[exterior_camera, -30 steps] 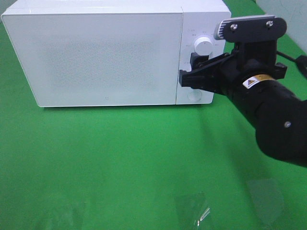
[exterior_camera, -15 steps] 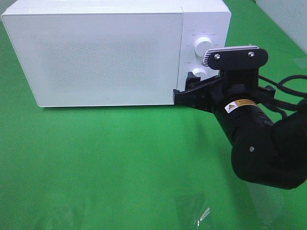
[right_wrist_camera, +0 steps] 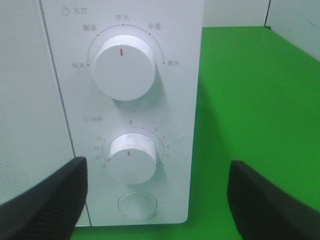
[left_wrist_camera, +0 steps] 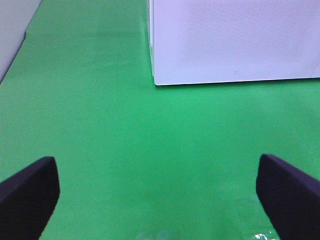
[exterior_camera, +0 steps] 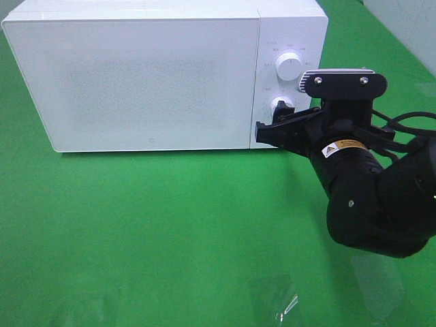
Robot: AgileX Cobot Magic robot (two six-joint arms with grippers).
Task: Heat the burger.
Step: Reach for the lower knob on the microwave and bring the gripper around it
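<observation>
Squarely, the matte black right claw (right_wrist_camera: 159, 200) faces a smooth round knob (right_wrist_camera: 132, 157).

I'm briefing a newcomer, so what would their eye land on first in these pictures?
The big white microwave, door shut, stands at the back of the green table. Next comes the black right gripper, open and pointed at the lower dial on the microwave's control panel.
</observation>
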